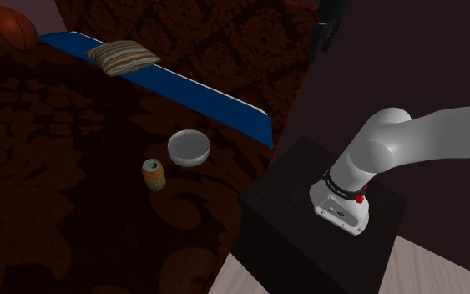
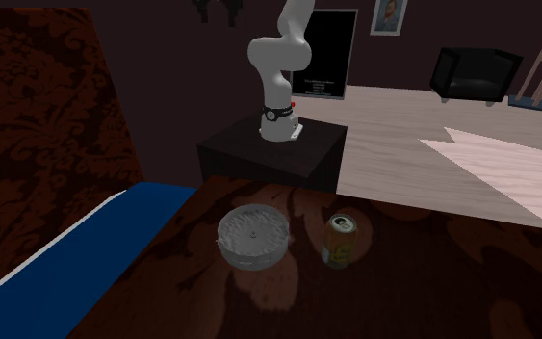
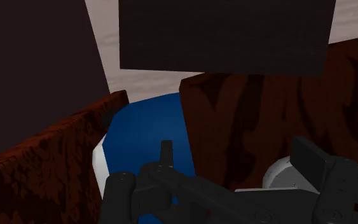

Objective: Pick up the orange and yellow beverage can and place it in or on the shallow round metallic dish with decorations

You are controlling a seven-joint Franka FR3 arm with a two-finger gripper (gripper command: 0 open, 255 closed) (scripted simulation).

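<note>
The orange and yellow can (image 1: 153, 175) stands upright on the dark red patterned surface (image 1: 58, 209), just beside the round grey dish (image 1: 189, 148). The fingers are spread, not pressed together.

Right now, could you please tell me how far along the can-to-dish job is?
Nothing looks done: the can stands upright on the patterned surface beside the dish, not touching it. In hand: little, the arm rises over its stand, away from the can. Left: grasp, lift, place in the dish.

The label on the can (image 2: 340, 241) is unreadably small.
</note>
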